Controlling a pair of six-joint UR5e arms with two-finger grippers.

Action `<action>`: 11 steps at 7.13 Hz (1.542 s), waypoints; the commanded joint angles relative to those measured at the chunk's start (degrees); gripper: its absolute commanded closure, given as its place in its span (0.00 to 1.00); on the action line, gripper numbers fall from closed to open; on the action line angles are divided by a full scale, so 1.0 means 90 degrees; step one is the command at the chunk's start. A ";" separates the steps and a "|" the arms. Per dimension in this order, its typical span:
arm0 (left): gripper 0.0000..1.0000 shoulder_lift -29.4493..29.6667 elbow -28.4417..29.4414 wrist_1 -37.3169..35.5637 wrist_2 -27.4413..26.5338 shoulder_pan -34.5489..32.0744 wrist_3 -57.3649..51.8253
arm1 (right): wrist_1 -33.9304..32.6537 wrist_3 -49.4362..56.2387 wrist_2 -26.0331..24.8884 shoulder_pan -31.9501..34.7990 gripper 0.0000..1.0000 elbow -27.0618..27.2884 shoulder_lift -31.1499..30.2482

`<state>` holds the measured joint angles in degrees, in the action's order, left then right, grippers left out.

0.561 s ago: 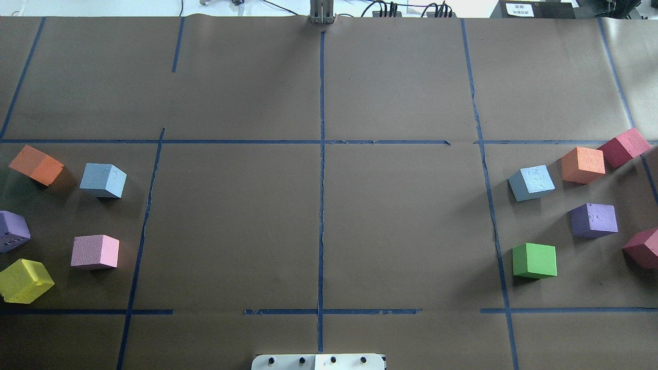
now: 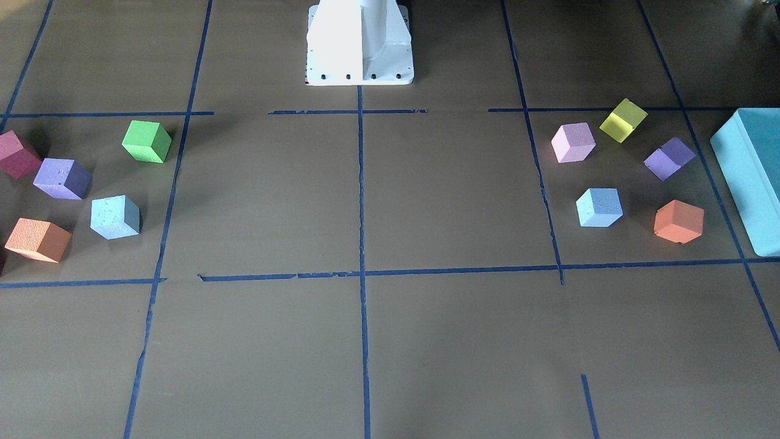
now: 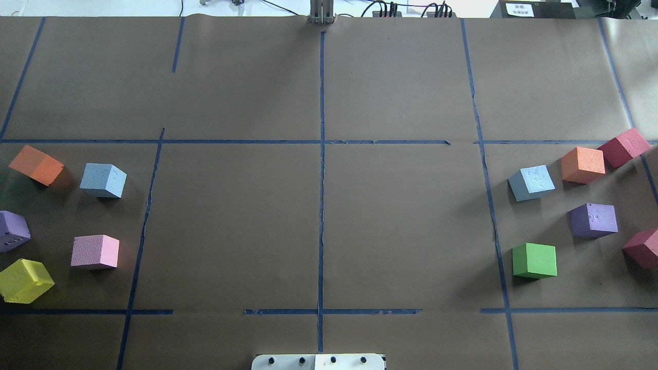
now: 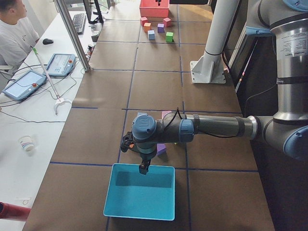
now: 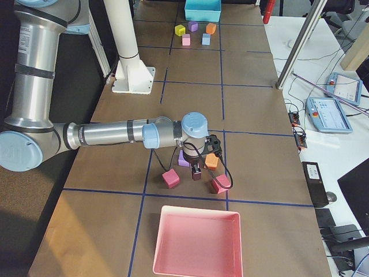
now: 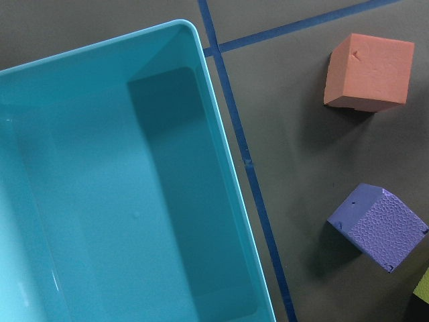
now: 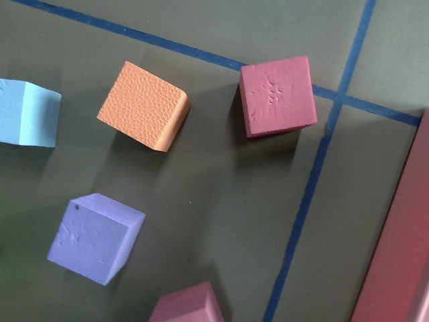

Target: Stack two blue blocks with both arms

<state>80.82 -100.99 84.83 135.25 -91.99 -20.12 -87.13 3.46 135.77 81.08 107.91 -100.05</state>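
Two pale blue blocks lie far apart on the brown table. One blue block (image 3: 103,180) (image 2: 599,207) is on my left side. The other blue block (image 3: 531,182) (image 2: 114,217) is on my right side and shows at the left edge of the right wrist view (image 7: 23,112). My left gripper (image 4: 144,168) hangs over the near rim of the teal box (image 4: 139,197), away from its block. My right gripper (image 5: 196,172) hovers among the cubes by the pink tray (image 5: 196,242). I cannot tell whether either gripper is open or shut.
Around the left blue block lie orange (image 3: 36,164), purple (image 3: 13,231), pink (image 3: 95,252) and yellow (image 3: 24,280) cubes. Around the right one lie orange (image 3: 582,164), purple (image 3: 593,220), green (image 3: 534,260) and two crimson (image 3: 623,146) cubes. The white pedestal (image 2: 359,42) stands at the robot's edge.
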 commanded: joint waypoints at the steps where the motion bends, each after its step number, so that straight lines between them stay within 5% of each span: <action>1: 0.00 0.0004 0.0039 0.0008 0.0012 0.0006 -0.0001 | 0.1343 -0.2315 -0.0017 -0.1189 0.00 -0.0017 0.0528; 2: 0.00 0.0004 0.0020 0.0008 0.0012 0.0006 -0.0001 | 0.1506 -0.3652 -0.0356 -0.1767 0.00 -0.0008 0.1034; 6: 0.00 -0.0006 -0.0059 0.0008 0.0021 0.0006 -0.0010 | 0.1859 -0.4993 -0.1850 -0.3294 0.00 -0.0085 0.1215; 11: 0.00 -0.0006 -0.0059 0.0008 0.0021 0.0006 -0.0010 | 0.1869 -0.4837 -0.2078 -0.3588 0.00 -0.0466 0.1254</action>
<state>80.77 -101.51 84.90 135.44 -91.94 -20.22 -70.38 -40.51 117.26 49.30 104.61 -88.94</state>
